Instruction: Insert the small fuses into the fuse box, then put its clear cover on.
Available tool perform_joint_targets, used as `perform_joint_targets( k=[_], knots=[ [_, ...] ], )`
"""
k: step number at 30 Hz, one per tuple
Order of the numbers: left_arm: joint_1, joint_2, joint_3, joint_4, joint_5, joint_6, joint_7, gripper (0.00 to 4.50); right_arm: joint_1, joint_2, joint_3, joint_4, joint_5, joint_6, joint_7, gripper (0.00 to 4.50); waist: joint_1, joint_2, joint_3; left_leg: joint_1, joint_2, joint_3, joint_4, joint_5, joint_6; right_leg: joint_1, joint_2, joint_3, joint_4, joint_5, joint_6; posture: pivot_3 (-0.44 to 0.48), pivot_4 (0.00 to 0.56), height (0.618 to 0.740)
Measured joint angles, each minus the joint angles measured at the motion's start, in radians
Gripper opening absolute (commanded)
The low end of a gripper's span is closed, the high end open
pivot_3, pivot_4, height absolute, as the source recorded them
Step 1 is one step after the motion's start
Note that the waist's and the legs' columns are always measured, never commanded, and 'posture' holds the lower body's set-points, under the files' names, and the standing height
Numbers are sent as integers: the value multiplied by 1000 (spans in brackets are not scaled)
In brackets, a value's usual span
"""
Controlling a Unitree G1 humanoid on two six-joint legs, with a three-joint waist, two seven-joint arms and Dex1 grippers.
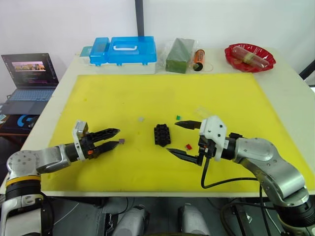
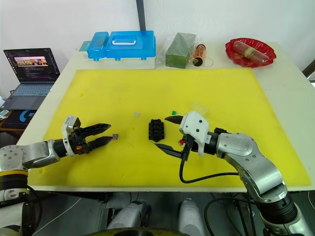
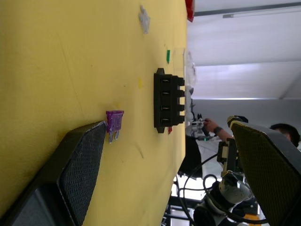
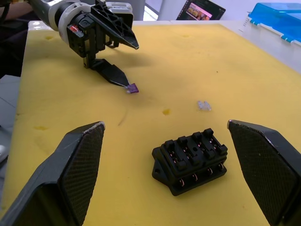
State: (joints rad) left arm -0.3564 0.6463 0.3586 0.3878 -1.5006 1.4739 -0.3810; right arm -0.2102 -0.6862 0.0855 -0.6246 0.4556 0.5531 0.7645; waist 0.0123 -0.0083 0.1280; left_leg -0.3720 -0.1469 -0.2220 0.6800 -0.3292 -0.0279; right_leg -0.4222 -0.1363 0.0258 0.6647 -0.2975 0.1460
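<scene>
From the head camera I see the fuse box (image 1: 162, 134) sitting on the yellow mat (image 1: 123, 98), between my two arms; my left gripper (image 1: 114, 137) lies low on the mat with its fingers apart, the lower tip just beside the greyish-purple fuse (image 1: 121, 141), and my right gripper (image 1: 183, 138) is spread wide just right of the box, with the red fuse (image 1: 188, 146) between its fingers, the green fuse (image 1: 178, 117) a little beyond and the pale fuse (image 1: 141, 118) behind the box to its left. The blue case (image 1: 125, 50) stands at the table's far edge. In the left wrist view the purple fuse touches the tip of one finger (image 3: 70, 179), with the box further on. In the right wrist view the box lies between my open fingers (image 4: 66, 169), empty slots up, and the left gripper's lower tip meets the purple fuse
</scene>
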Motion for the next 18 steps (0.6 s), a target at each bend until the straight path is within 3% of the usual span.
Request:
perform_joint_targets(
  k=[10,13,18],
  knots=[
    [-1,-25,10,-36,115,-2,-58,4447,2,0,0,0,-2,0,-3,4500,1,2,-3,0,0,0,0,0,0,1,0,0,-1,0,0,0,150,740],
    [-2,-32,10,-34,151,-8,-66,3850,6,0,0,0,-2,0,-4,4500,1,6,-6,1,0,0,0,0,0,1,0,0,-1,0,0,0,150,740],
    [-3,-39,10,-28,218,-15,-71,1994,9,0,-2,0,-2,-1,-3,4500,-2,7,-7,1,0,0,-1,0,0,1,0,0,-1,0,0,0,150,740]
  ],
)
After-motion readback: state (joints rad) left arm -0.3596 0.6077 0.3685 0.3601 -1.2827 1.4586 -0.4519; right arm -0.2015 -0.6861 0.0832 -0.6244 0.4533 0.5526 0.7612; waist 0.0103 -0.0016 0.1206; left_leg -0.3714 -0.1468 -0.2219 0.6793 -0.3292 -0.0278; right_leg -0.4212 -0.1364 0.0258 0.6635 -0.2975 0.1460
